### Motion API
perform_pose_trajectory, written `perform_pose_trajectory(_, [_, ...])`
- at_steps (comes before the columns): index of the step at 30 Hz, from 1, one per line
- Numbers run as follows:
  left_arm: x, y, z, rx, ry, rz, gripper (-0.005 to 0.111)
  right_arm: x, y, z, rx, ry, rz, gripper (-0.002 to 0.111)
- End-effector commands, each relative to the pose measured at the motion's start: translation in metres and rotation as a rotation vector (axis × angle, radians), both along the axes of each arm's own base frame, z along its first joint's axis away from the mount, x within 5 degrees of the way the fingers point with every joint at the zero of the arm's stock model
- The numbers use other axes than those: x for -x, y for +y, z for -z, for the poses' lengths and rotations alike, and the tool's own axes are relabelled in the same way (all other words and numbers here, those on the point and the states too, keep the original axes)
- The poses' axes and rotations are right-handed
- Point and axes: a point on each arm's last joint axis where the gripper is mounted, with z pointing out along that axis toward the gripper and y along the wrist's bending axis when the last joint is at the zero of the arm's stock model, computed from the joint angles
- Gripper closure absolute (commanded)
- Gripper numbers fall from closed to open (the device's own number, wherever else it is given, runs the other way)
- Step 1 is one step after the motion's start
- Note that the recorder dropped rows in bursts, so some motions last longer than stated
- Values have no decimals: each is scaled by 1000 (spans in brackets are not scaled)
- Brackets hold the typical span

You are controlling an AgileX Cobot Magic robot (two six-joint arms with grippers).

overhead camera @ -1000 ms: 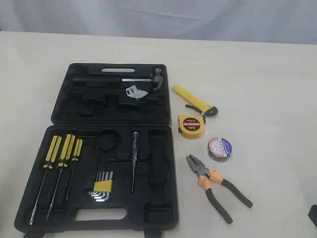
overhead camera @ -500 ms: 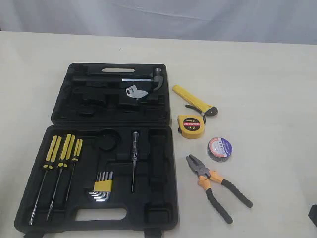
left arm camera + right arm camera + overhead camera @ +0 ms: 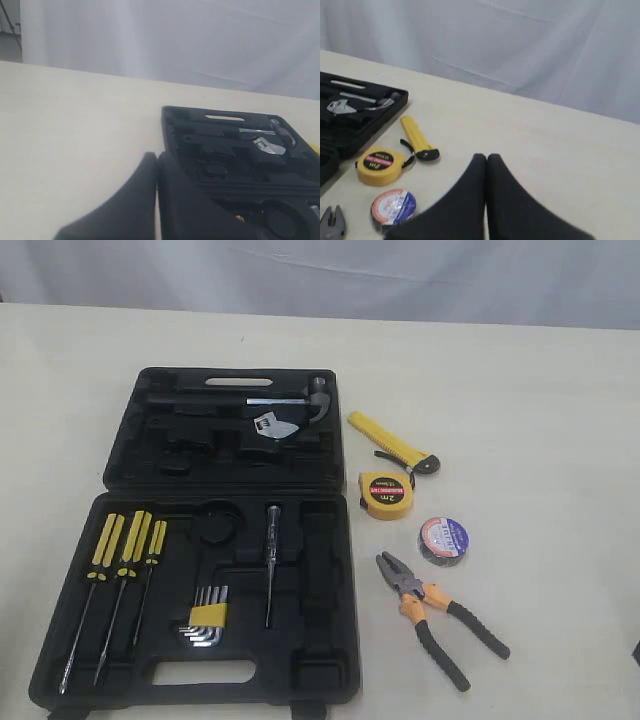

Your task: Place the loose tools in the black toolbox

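Both pincers pressed together, empty; right pincer (image 3: 486, 159) short of tape roll (image 3: 393, 206); toolbox (image 3: 172, 117) open ahead of left pincer (image 3: 156, 156), ready for loading.

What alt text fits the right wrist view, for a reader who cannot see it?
The right claw, shut and empty, hangs above a pale table. On it lie a yellow utility knife, a yellow tape measure, a tape roll and the open black toolbox.
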Motion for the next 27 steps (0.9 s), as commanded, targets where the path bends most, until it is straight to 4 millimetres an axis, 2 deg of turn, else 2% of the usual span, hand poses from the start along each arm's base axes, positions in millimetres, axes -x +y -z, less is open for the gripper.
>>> perform_pose_trajectory(1, [0,0,-1,-2,0,6,107,0,1,-17,-5,-200,-7,109])
perform_pose_trajectory(5, [0,0,-1,-2,0,6,107,1,1,-27,-128,-306,-14,109])
perform_pose_trajectory(10, [0,0,-1,-5,-1,5,107,3,2,-38,-178,-420,-30,109])
perform_pose_trajectory(20, [0,0,-1,-5,-1,5,107,4,2,-40,-550,-425,-67,109])
perform_pose_trajectory(23, [0,0,-1,-5,-1,5,107,4,2,-41,-673,-404,-76,109])
perform_pose_trajectory(27, [0,0,-1,-5,-1,5,107,7,0,-56,-605,-156,28,109])
